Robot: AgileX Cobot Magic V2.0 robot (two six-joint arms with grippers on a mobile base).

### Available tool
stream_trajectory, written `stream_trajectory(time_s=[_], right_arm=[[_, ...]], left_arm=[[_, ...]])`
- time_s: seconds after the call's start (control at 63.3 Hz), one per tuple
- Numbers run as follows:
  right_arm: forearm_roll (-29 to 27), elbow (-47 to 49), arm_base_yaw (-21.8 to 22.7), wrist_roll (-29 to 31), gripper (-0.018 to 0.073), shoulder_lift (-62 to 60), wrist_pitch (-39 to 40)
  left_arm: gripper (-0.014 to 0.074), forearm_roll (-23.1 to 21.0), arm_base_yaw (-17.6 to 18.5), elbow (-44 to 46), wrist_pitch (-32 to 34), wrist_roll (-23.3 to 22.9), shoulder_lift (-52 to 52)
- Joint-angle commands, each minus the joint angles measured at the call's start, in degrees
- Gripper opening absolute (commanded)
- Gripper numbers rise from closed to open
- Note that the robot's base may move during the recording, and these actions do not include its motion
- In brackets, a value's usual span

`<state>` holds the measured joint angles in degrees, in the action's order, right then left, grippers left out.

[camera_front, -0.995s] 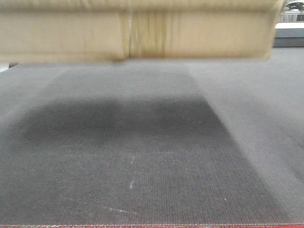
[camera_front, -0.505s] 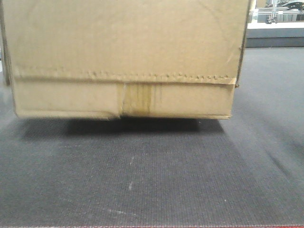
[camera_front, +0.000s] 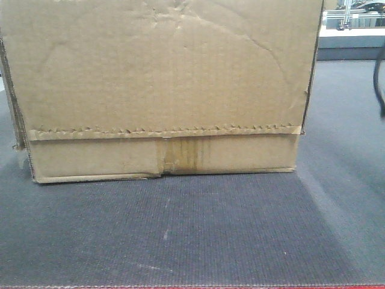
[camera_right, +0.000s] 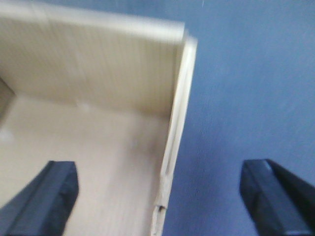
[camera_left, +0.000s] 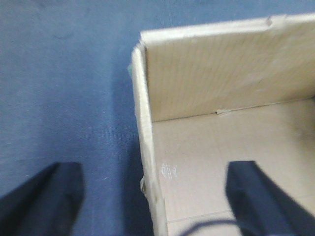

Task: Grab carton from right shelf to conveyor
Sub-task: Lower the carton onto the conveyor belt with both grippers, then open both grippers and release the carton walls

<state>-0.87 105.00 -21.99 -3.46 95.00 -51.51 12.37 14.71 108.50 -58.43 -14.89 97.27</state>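
The left gripper (camera_left: pixel 155 169) is spread wide, released, with one dark finger (camera_left: pixel 44 201) over the grey conveyor (camera_left: pixel 64 88) outside the carton (camera_left: pixel 216 147) and the other over the carton's bare inner floor. The carton's left wall runs up between the two fingers and touches neither. The right gripper (camera_right: pixel 160 169) is spread just as wide and holds nothing. It straddles the carton's right wall in the same way, with one finger (camera_right: pixel 49 196) above the inside of the carton (camera_right: pixel 88 132) and the other above the conveyor (camera_right: pixel 246 88). From the front, the carton (camera_front: pixel 162 78) sits flat on the conveyor (camera_front: pixel 192 241), set back from the thin red front edge (camera_front: pixel 192 287). Its creased face fills most of the view and hides what lies behind it. A jagged flap seam (camera_front: pixel 162 130) crosses the face low down, and beneath it is a strip of tape with a brownish stain (camera_front: pixel 180 153). The bottom flap at the left corner looks slightly warped. To the right, apart from the carton, a dark curved cable (camera_front: pixel 379 78) hangs at the frame edge. A pale ledge (camera_front: pixel 352 39) lies beyond the belt, blurred.
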Motion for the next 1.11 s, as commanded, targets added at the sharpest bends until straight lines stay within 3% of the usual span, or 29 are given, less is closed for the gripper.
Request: stream_trajectory(time_s=[0.0, 0.079, 0.174, 0.221, 0.379, 0.489, 0.774, 1.089], right_arm=[[0.87, 1.28, 0.22, 0.53, 0.0411, -3.31, -0.6], [2.5, 1.28, 0.22, 0.53, 0.0242, -5.56, -2.51], [3.29, 0.32, 0.91, 0.53, -0.0024, -7.92, -4.52], [3.29, -1.2, 1.77, 0.25, -0.0095, -9.16, -4.64], [3.29, -8.37, 5.99, -0.6, -0.0069, -13.4, -1.8], [3.29, -15.28, 8.66, -0.6, -0.0069, -16.51, 1.2], [3.53, -38.07, 10.67, -0.6, -0.0069, -26.75, 13.1], [3.53, -65.94, 10.67, -0.6, -0.0069, -44.41, 32.25]], left_arm=[[0.0332, 0.12, -0.28, 0.87, -1.97, 1.03, -4.19], [0.0191, 1.05, -0.28, 0.87, -3.19, 2.5, -6.89], [-0.0006, 2.29, -0.81, 0.46, -4.42, 2.76, -9.64], [-0.0025, 2.29, -1.65, -0.84, -4.42, 3.36, -11.23], [0.001, 0.6, -6.59, -11.66, -0.94, 3.35, -17.75], [0.001, -2.18, -9.44, -22.82, 6.07, 3.77, -23.73], [0.001, -3.78, -9.96, -52.03, 26.34, 3.77, -41.93], [0.001, -3.78, -9.96, -75.65, 37.37, 3.77, -65.15]])
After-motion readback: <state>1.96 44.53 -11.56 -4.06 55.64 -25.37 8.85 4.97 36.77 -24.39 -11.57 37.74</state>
